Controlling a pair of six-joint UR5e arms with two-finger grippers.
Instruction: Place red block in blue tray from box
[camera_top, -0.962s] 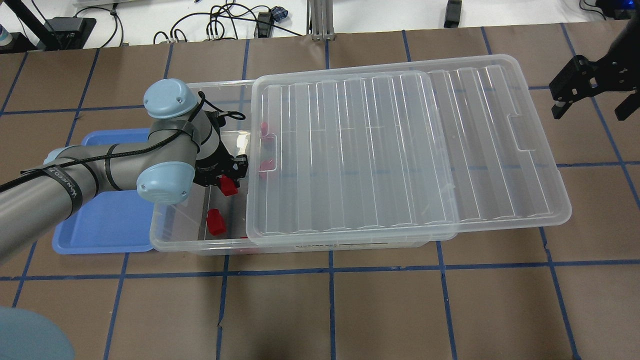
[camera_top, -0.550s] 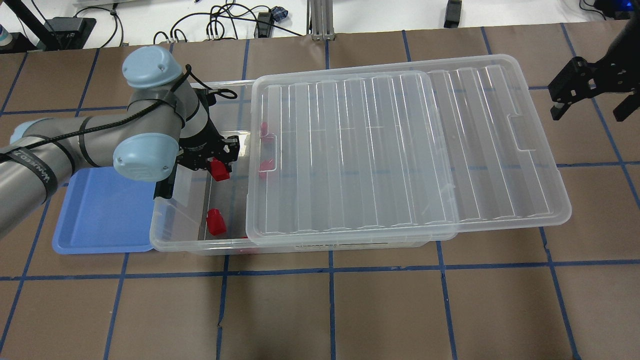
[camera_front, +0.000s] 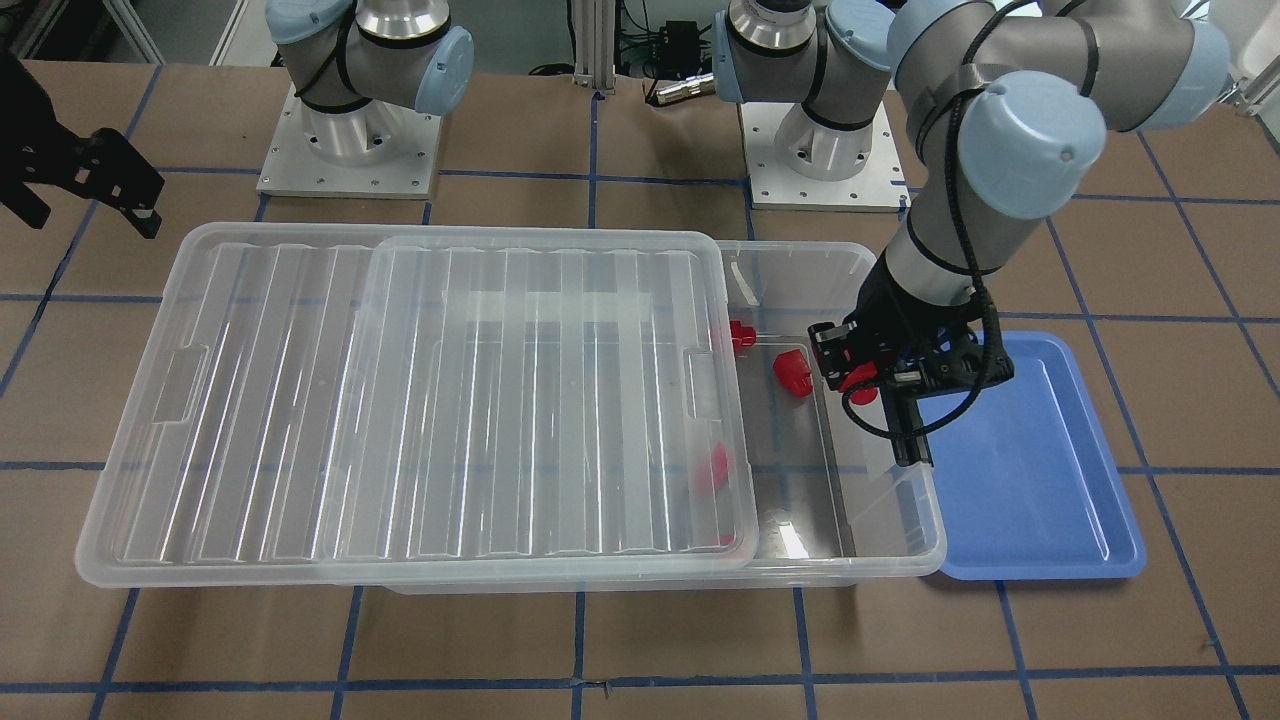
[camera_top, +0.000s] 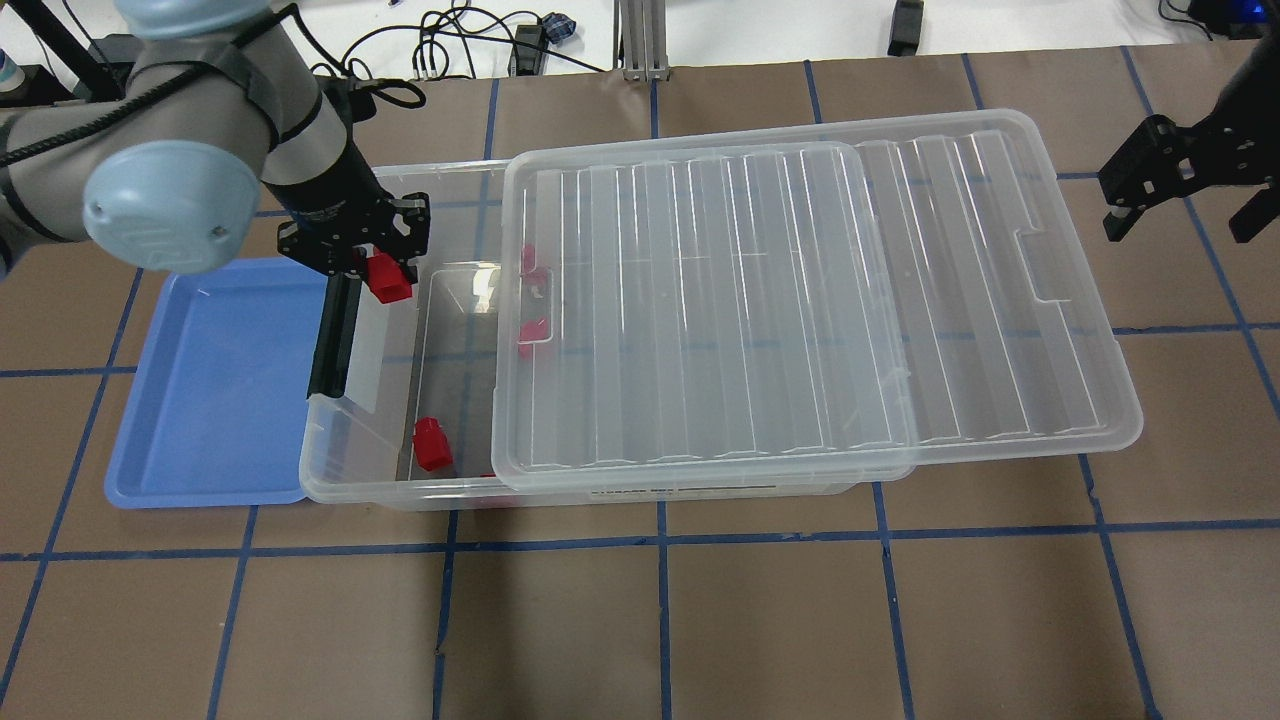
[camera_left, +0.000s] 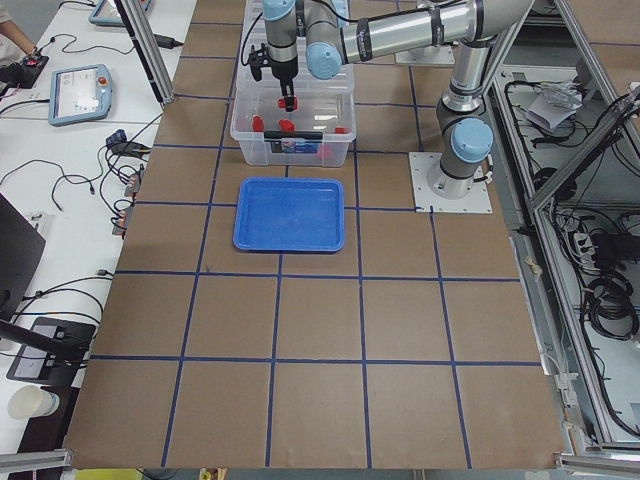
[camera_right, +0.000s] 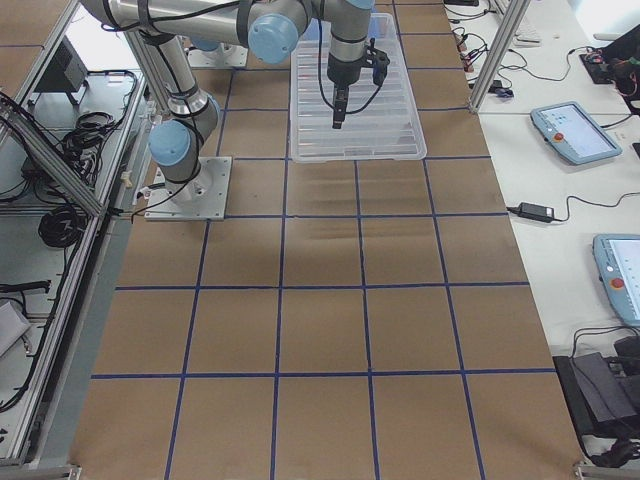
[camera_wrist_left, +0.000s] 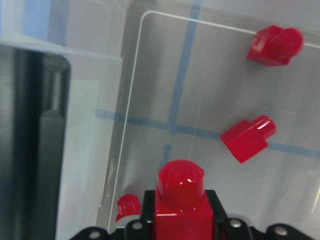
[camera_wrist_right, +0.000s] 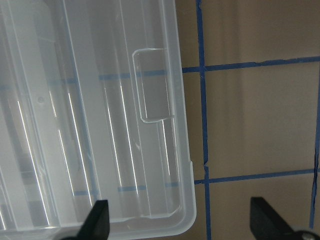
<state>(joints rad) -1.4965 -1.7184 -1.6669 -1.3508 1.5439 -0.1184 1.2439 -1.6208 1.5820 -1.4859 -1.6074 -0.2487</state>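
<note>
My left gripper (camera_top: 384, 270) is shut on a red block (camera_top: 390, 284) and holds it in the air over the open end of the box (camera_top: 372, 490), close to the wall beside the blue tray (camera_top: 210, 400). The left wrist view shows the block (camera_wrist_left: 181, 200) between the jaws, stub forward. The tray holds nothing. Loose red blocks lie in the box (camera_top: 431, 443) (camera_front: 793, 371) (camera_wrist_left: 276, 45). My right gripper (camera_top: 1183, 215) is open and empty, beyond the lid's right end.
The ribbed clear lid (camera_top: 800, 300) is slid to the right and covers most of the box. The black latch handle (camera_top: 335, 335) hangs on the box wall next to the tray. Brown table with blue tape lines all around.
My left gripper has risen out of the box with the red block and moved away and toward the tray side. The right gripper has barely moved.
</note>
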